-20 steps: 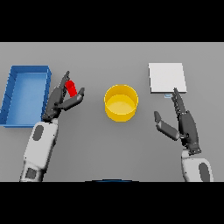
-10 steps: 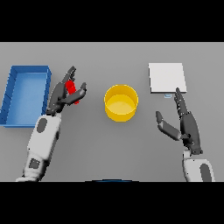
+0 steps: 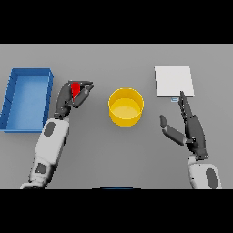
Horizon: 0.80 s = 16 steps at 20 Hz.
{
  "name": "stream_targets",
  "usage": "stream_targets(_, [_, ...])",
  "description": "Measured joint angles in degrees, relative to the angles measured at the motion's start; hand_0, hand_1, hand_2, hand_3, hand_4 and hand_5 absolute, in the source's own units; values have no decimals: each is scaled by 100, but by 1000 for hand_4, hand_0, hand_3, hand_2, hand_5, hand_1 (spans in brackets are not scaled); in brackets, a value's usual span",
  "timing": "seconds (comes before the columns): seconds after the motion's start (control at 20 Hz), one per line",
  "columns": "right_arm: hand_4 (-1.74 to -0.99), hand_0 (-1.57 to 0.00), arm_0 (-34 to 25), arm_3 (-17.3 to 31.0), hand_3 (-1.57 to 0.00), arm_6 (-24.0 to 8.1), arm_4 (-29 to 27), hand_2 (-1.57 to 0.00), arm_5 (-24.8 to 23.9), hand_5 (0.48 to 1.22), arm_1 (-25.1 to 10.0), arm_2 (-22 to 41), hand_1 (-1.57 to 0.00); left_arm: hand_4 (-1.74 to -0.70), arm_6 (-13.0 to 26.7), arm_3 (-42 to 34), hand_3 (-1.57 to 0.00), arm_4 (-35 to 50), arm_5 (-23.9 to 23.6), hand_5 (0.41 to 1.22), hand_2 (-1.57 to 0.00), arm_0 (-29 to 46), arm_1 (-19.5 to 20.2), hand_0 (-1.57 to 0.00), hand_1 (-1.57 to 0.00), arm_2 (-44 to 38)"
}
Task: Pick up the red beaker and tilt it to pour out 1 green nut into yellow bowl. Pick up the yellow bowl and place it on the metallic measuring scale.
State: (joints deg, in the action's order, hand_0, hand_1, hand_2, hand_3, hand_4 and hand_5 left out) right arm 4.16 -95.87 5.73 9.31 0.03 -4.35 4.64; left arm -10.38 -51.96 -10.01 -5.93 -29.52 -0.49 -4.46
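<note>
In the head view the red beaker (image 3: 75, 88) is held in my left hand (image 3: 68, 99), whose fingers and thumb curl round it, left of the yellow bowl (image 3: 126, 106). Only the beaker's top shows between the fingers. The bowl stands upright mid-table, its inside plain yellow; no green nut is visible. The metallic measuring scale (image 3: 173, 81), a pale square plate, lies at the back right. My right hand (image 3: 192, 129) hovers below the scale, to the right of the bowl, fingers straight and thumb spread, holding nothing.
A blue open tray (image 3: 26, 98) sits at the far left, close beside my left arm. Grey table surrounds the bowl on all sides.
My left hand has closed round the red beaker and shifted it slightly right, toward the bowl. The right hand has barely moved.
</note>
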Motion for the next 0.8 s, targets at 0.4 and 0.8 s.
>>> stream_targets(0.4, [-1250, 1, -30, -27, 1, 76, 223, 1, -94, 672, 17, 106, 1, -1716, 67, -750, -1547, 136, -203, 1097, -1547, -19, 184, -1546, -1546, 253])
stream_targets(0.8, [-1243, 1, 52, -217, 1, 18, 400, 1, -169, 700, 4, 187, 1, -1733, 1198, -1390, -1563, -963, 288, 1115, -1563, -403, 982, -1563, -1563, 1578])
